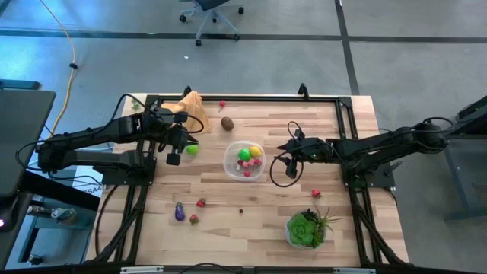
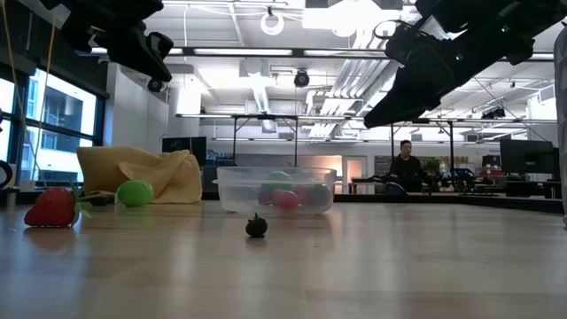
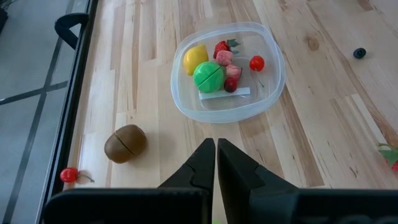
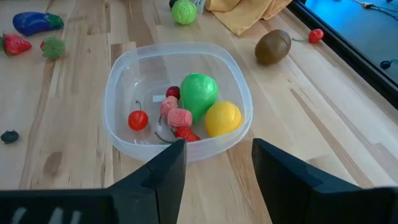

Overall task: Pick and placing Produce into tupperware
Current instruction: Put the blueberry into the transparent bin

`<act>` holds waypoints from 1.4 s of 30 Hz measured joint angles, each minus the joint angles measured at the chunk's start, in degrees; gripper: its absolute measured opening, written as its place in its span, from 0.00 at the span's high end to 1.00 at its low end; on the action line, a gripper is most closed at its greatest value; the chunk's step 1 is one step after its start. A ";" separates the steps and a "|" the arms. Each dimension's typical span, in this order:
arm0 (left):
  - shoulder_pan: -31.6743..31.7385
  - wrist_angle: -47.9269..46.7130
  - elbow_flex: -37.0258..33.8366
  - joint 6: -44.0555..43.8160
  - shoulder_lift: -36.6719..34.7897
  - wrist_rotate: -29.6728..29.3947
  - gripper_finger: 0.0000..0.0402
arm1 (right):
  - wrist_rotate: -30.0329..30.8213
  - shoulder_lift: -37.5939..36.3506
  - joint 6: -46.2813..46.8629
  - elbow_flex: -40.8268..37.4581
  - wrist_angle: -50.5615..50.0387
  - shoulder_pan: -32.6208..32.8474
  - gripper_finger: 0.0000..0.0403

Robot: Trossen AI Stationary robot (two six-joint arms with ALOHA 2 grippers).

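My tupperware, a clear round tub with a whitish rim, sits upright mid-table. Inside it lie a green lime, a yellow lemon, a red cherry and some small red and pink berries. Outside the tupperware, a brown kiwi and a small green cabbage lie near it; the purple eggplant and strawberries lie farther off.

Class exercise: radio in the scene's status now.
Left gripper shut, empty. Right gripper open beside tupperware, lime and lemon inside. Kiwi outside. Nothing blocking.
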 joint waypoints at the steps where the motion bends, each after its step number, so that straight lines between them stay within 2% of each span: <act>1: 0.00 0.00 0.00 0.00 0.00 0.00 0.98 | 0.02 0.00 0.00 0.00 -0.04 0.00 0.56; 15: 0.00 0.02 0.00 0.85 -0.02 -0.28 0.98 | 0.14 0.00 2.25 0.00 -0.02 0.00 0.56; 18: 0.00 1.04 0.00 5.41 -0.02 -5.82 0.98 | 0.13 0.00 3.13 0.00 -0.02 0.00 0.56; 21: 0.02 1.31 0.00 6.34 -0.02 -12.50 0.98 | 0.13 0.00 2.95 0.00 -0.02 0.00 0.56; 27: 0.00 1.53 0.00 6.21 -0.02 -18.56 0.98 | 0.13 0.00 2.99 0.00 -0.02 0.00 0.56; 42: 0.00 3.52 0.00 5.93 0.00 -17.91 0.98 | 0.13 0.00 2.99 0.02 -0.02 0.00 0.56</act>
